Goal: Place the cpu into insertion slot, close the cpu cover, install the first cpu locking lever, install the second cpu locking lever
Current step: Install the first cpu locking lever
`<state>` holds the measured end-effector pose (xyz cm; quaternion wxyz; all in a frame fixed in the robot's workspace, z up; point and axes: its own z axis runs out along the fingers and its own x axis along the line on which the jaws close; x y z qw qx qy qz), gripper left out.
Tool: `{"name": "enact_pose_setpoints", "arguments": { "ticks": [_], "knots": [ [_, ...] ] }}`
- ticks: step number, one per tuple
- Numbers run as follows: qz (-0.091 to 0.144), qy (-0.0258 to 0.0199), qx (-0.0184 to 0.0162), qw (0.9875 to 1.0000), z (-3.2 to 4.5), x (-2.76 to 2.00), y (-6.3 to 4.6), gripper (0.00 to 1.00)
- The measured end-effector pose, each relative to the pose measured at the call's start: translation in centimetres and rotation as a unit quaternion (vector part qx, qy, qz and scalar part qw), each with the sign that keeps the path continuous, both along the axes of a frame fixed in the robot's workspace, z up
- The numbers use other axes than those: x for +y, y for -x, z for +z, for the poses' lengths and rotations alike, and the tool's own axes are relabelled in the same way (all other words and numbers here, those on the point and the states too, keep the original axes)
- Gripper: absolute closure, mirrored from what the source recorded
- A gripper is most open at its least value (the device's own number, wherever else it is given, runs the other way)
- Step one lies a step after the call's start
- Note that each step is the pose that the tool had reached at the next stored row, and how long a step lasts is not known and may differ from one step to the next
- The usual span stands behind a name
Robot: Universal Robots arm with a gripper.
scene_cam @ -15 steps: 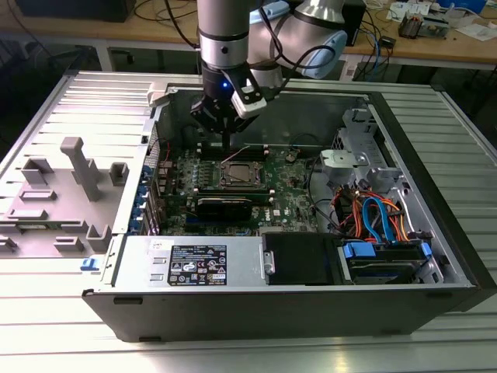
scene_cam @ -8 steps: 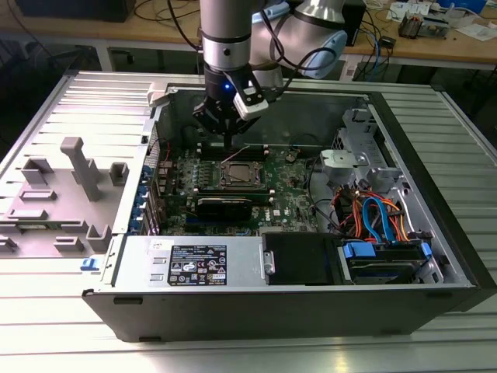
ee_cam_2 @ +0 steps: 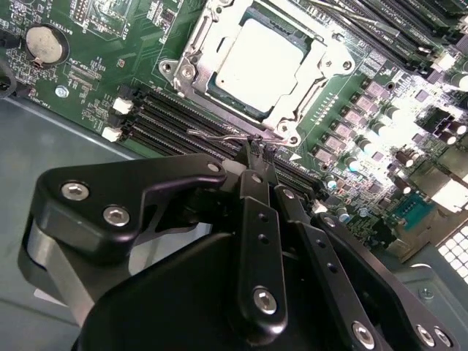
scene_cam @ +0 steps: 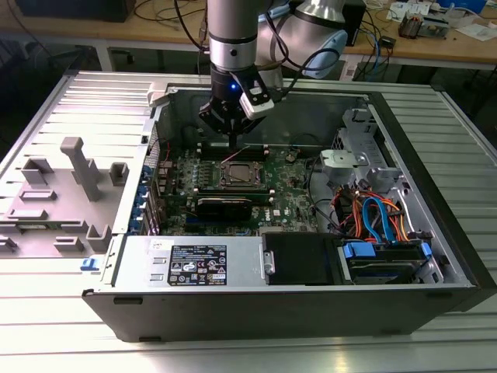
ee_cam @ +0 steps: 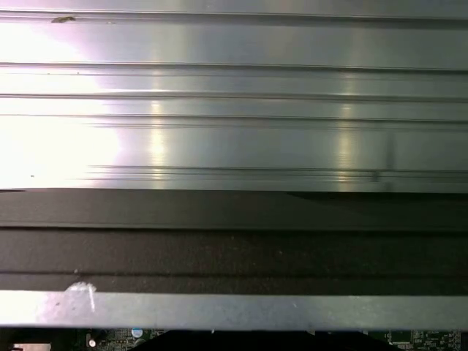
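Observation:
The cpu (ee_cam_2: 259, 62), a dull silver square, lies in the insertion slot (ee_cam_2: 191, 55) on the green board (scene_cam: 287, 190). The cpu cover (ee_cam_2: 313, 86) is down around it as a silver frame. A thin wire locking lever (ee_cam_2: 216, 134) runs along the socket's near edge. My gripper (ee_cam_2: 256, 152) is shut, black fingers (ee_cam_2: 257, 219) pressed together, with the tips at the lever's hooked end. The wire is not pinched between them. In the exterior view the gripper (scene_cam: 232, 142) hangs just behind the socket (scene_cam: 239, 172).
Long black memory slots (ee_cam_2: 168, 117) and a coin battery (ee_cam_2: 45, 44) lie beside the socket. The open case holds a drive cage with coloured cables (scene_cam: 373, 217) and a power supply (scene_cam: 194, 260). Grey fixtures (scene_cam: 78, 167) stand at the exterior view's left. The case wall (ee_cam: 234, 241) is close.

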<state>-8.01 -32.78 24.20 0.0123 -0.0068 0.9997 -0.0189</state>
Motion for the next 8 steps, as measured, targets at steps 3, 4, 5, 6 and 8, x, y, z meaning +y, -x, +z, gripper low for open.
{"name": "enact_pose_setpoints", "arguments": {
  "ticks": [3,4,5,6,8],
  "knots": [
    [0.0,0.0002,0.0,1.0,-0.02,0.01,-0.01,0.89],
    [0.0,0.0003,0.0,1.0,-0.04,0.0,-0.01,0.89],
    [0.0,0.0003,-0.0001,1.0,-0.07,0.0,-0.01,0.89],
    [0.0,0.0002,-0.0002,1.0,-0.13,0.01,-0.01,0.89],
    [0.0,0.0004,-0.0001,1.0,-0.19,0.03,-0.03,0.89]
  ]
}}
